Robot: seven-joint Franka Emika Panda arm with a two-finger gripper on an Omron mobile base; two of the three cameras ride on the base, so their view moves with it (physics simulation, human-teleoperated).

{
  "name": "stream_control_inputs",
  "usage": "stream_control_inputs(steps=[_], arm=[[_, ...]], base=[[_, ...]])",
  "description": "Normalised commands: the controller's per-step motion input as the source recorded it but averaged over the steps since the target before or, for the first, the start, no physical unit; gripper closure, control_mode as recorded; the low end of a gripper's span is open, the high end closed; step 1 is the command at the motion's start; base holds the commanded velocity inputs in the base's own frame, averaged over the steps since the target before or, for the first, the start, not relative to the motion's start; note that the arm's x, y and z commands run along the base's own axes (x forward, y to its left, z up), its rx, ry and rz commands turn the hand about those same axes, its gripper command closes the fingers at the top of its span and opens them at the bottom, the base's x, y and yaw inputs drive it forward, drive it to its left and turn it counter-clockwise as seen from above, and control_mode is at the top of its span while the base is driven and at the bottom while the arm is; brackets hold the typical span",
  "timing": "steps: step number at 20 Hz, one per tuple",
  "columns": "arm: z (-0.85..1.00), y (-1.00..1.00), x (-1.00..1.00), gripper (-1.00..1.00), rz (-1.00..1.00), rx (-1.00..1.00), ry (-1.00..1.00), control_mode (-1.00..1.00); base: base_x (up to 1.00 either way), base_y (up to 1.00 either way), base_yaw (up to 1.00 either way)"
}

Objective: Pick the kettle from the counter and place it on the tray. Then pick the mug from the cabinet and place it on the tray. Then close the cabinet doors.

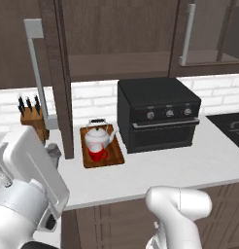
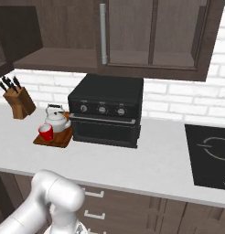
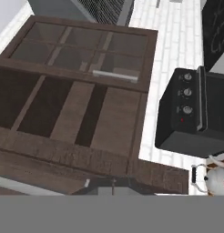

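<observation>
White counter carries the tray beside the black oven, holding red mug and kettle, with the gripper fingers closed together, the cabinet above with one door open.

The squat white-grey kettle with its thin dark handle and the small bright red mug contrast with the flat reddish-brown wooden tray. The boxy countertop oven is matt black with grey knobs. The broad worktop is pale white-grey, the brick-patterned wall tiles white, the wall cabinet dark brown, its door's bar handle grey.
</observation>
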Motion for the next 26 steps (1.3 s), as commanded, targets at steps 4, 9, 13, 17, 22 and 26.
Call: stream_control_inputs(steps=[4, 9, 13, 17, 22, 26], arm=[[-0.16, 0.46, 0.57, 1.0, -0.14, 0.0, 0.0, -1.0], [-0.23, 0.48, 0.76, 1.0, -0.12, 0.0, 0.0, -1.0], [-0.42, 0.56, 0.97, 1.0, -0.08, 0.0, 0.0, -1.0], [-0.43, 0.47, 0.92, 1.0, -0.04, 0.0, 0.0, -1.0], [-0.42, 0.28, 0.74, 1.0, -0.07, 0.0, 0.0, -1.0], [0.0, 0.0, 0.04, 1.0, 0.0, 0.0, 0.0, -1.0]], base=[[0.0, 0.0, 0.0], [0.0, 0.0, 0.0], [0.0, 0.0, 0.0], [0.0, 0.0, 0.0], [0.0, 0.0, 0.0], [0.0, 0.0, 0.0]])
